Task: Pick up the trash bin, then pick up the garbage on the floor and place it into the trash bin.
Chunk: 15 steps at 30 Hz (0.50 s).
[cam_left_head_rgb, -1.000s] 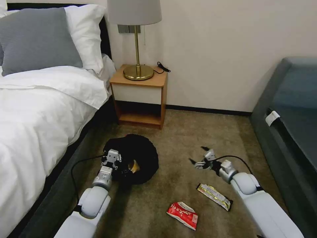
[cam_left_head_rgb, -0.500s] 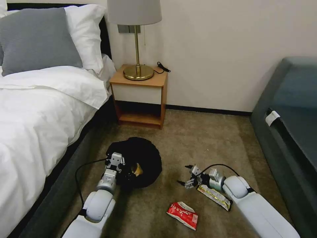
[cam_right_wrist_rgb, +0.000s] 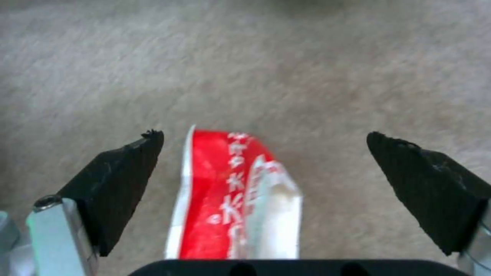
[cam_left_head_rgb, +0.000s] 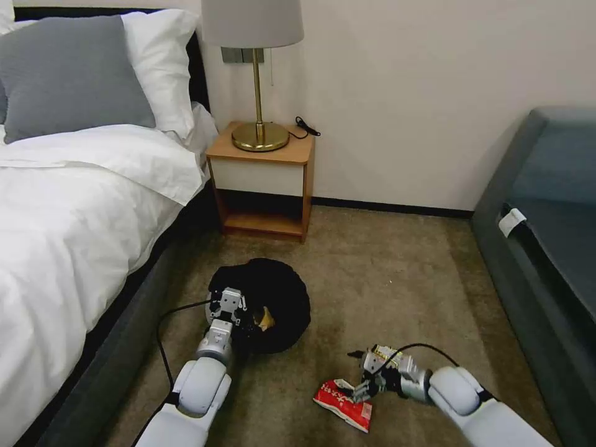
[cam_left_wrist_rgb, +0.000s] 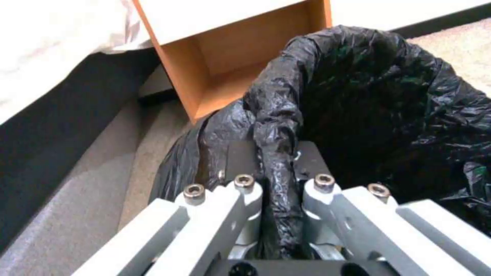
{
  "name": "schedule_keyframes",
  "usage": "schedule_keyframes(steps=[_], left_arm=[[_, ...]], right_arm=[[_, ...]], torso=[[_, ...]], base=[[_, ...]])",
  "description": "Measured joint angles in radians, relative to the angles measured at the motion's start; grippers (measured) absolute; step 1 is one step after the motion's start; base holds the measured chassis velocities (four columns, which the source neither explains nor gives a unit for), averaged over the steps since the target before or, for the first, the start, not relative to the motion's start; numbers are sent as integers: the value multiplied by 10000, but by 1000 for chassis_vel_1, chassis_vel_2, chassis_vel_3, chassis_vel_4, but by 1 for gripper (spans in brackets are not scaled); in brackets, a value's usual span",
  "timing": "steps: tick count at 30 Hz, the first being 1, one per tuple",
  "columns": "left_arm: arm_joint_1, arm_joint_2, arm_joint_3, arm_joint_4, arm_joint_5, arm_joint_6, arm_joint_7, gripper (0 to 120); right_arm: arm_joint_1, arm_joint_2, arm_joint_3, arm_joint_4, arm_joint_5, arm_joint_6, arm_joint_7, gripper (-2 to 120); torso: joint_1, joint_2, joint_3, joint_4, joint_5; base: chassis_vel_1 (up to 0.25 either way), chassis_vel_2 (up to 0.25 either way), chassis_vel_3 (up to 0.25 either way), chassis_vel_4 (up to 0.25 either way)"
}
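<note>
A brass lamp (cam_left_head_rgb: 257, 81) stands on the wooden nightstand (cam_left_head_rgb: 264, 180) beside the bed (cam_left_head_rgb: 74, 205).

Trash bin (cam_left_head_rgb: 273, 298): white base hidden under black liner. Snack packet (cam_right_wrist_rgb: 230, 199): near end cut off behind right gripper body.

Left gripper (cam_left_head_rgb: 234, 318) clamped tight, arm extended forward; right gripper (cam_left_head_rgb: 359, 374) low, fingers (cam_right_wrist_rgb: 120, 184) spread wide.
</note>
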Motion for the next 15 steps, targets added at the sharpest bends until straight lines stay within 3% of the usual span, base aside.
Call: schedule_keyframes(steps=[15], left_arm=[[305,138,-166,-320,12,11,44,4]], right_arm=[[67,593,382,-1315,-1174,612,172,100]], torso=[[0,0,2,1,-2]], base=[[0,0,0,0]])
